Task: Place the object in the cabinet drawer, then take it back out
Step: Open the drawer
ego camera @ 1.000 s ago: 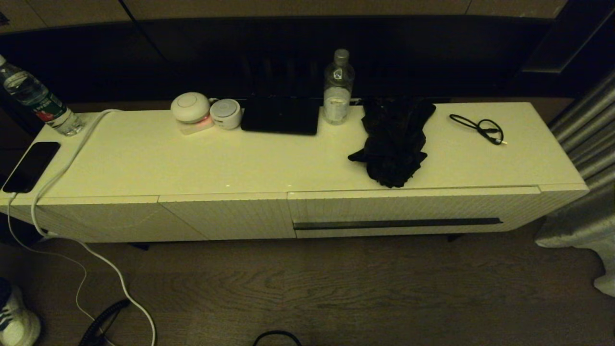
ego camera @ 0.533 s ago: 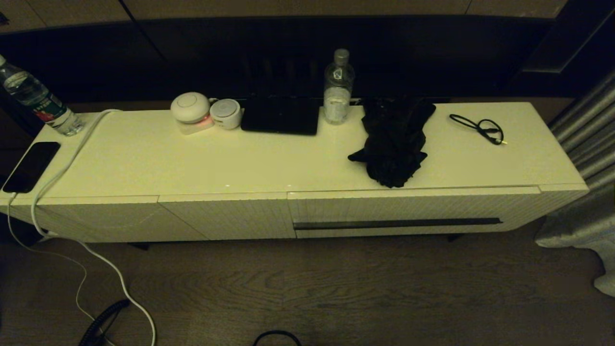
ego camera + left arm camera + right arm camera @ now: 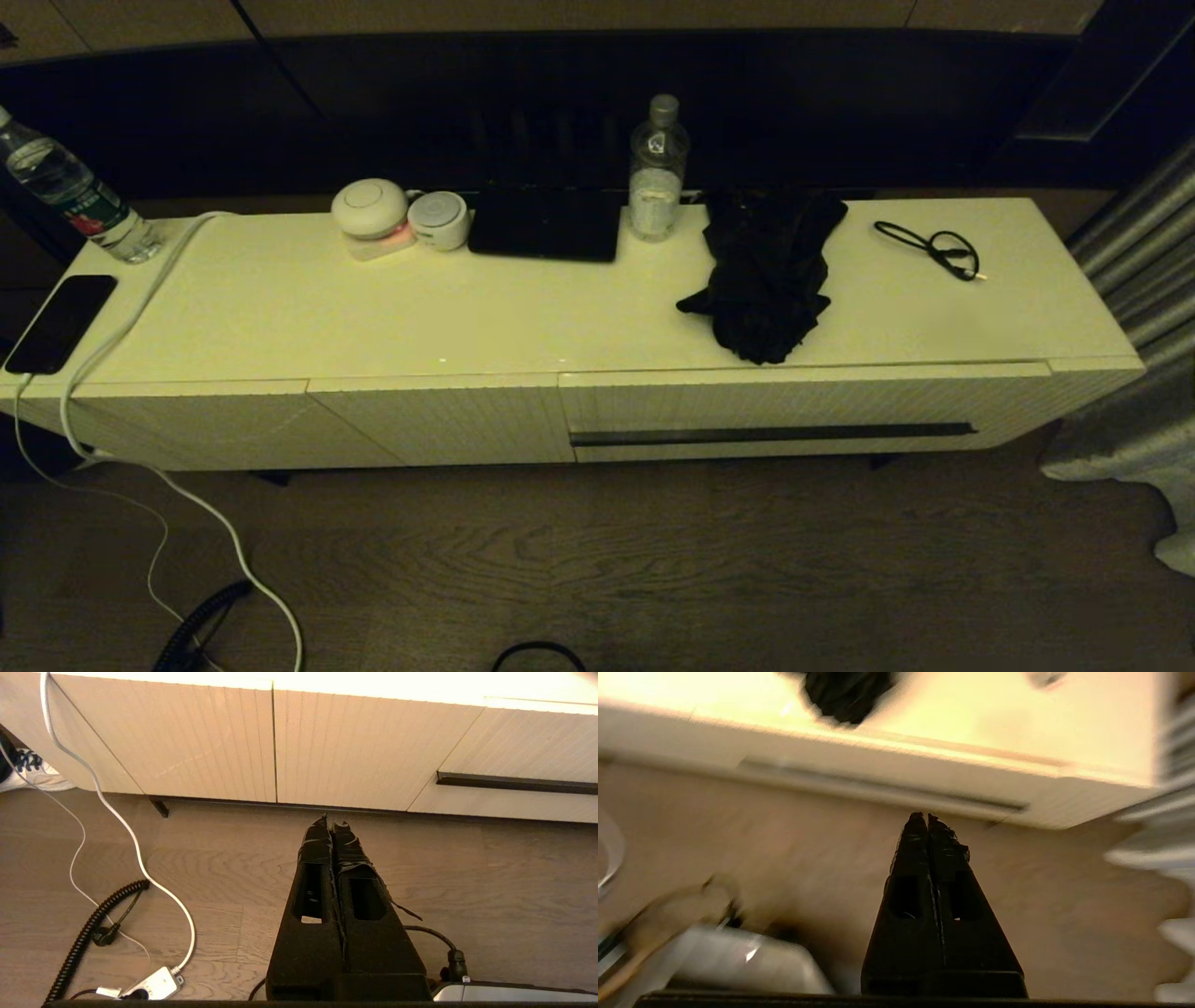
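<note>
- The black umbrella [image 3: 766, 275] is seen lying on the cabinet top [image 3: 373, 308], toward its right half, its lower end reaching the front edge just above the drawer.
- Its handle and wrist loop cannot be made out in the dark fabric; in the right wrist view only a blurred end of it [image 3: 847, 693] is caught, cut off by the frame.
- The cabinet drawer [image 3: 775, 411] is shown pushed in, flush with the ribbed panels beside it; its interior is hidden. The dark handle strip [image 3: 773, 433] runs along its front.
- Neither arm is visible from the head camera.
- The left gripper [image 3: 332, 823] is held low over the wooden floor [image 3: 653, 560], short of the cabinet front, its fingers pressed together with nothing between them.
- The right gripper [image 3: 923, 817] is likewise closed and empty, over the floor before the drawer's handle strip [image 3: 882, 784]; that view is heavily smeared.
- A water bottle [image 3: 657, 170] is stood just left of the umbrella, a thin black cable [image 3: 934, 245] to its right, apart from it.
- A flat black item [image 3: 546, 224] beside the bottle cannot be identified.
</note>
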